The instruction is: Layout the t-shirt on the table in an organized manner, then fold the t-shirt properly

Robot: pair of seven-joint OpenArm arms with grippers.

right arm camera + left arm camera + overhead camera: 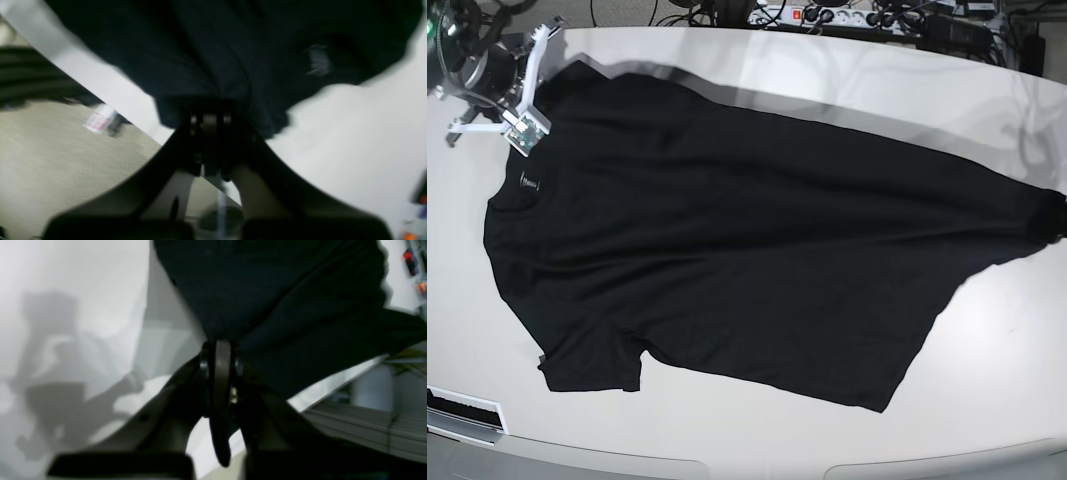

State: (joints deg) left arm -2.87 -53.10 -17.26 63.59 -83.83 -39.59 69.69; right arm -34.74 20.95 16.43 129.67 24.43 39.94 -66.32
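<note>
Left gripper [220,356] clamped on the t-shirt [747,250] at the table's [987,400] right edge, right gripper [208,120] clamped on it at the far-left corner — apparently pulling the shirt taut to spread it flat.

The t-shirt [747,250] lies spread across the table [987,380], collar toward the base view's left. Its hem reaches the right edge.

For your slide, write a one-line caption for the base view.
Black t-shirt stretched across the white table, pulled by its two far corners.
</note>
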